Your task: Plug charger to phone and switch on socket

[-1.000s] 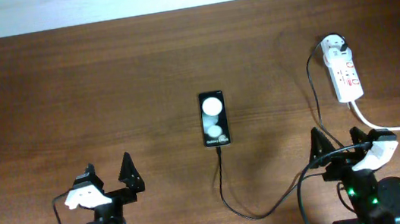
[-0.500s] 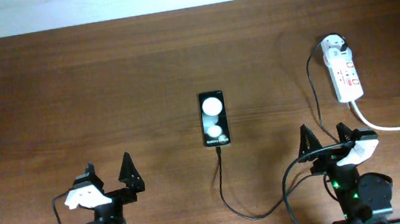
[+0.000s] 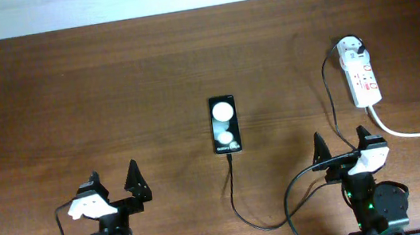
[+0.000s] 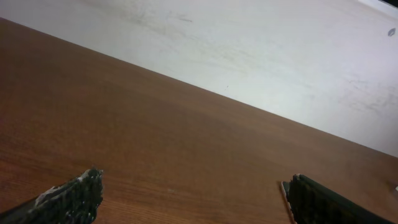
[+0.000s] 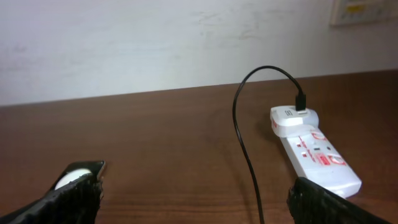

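Observation:
The black phone [image 3: 224, 124] lies face up mid-table, and its corner [image 5: 81, 171] shows behind a finger in the right wrist view. The charger's thin black cable [image 3: 241, 210] runs from the phone's near end, loops past my right arm and rises [image 5: 245, 143] to the white adapter [image 3: 353, 50] [image 5: 293, 118] plugged into the far end of the socket [image 3: 364, 81] [image 5: 317, 155]. Whether the tip is seated in the phone I cannot tell. My right gripper [image 3: 342, 148] [image 5: 196, 190] stands open, near the table's front, short of the socket. My left gripper [image 3: 114, 184] [image 4: 196, 190] stands open over bare wood, front left.
The socket's thick white cord [image 3: 417, 133] runs off the right edge of the table. A slack loop of the charger cable lies close to the right arm's base [image 3: 373, 206]. A pale wall [image 5: 155, 43] rises behind the table's far edge.
The right arm has swung left and turned, so its gripper now sits further left. The cable loop beside it shifted with it. The left arm, phone and socket have not moved.

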You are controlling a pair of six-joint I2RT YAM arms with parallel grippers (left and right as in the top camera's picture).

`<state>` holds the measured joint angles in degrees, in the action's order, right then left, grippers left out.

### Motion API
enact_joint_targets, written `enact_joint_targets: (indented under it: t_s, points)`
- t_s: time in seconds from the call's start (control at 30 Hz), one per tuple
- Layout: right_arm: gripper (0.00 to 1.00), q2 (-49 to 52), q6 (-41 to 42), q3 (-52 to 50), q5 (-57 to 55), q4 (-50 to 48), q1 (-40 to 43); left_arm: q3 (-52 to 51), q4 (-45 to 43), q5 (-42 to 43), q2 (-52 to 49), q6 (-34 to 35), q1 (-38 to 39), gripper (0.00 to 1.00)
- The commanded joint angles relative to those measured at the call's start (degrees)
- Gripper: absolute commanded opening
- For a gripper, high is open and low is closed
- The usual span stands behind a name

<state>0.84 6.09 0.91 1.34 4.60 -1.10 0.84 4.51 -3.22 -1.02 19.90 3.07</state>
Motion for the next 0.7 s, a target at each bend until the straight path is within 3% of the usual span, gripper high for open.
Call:
enact_joint_targets:
  t_s: [0.0,0.67]
  points:
    - [0.99,-0.66,-3.54,-0.59,-0.66,-0.11,-0.87,-0.33,0.04,0.44,0.13,-0.31,-0.24,0.99]
    - [0.99,-0.66,-3.54,-0.59,-0.72,-0.15,-0.76,-0.33,0.04,0.44,0.13,-0.31,-0.24,0.99]
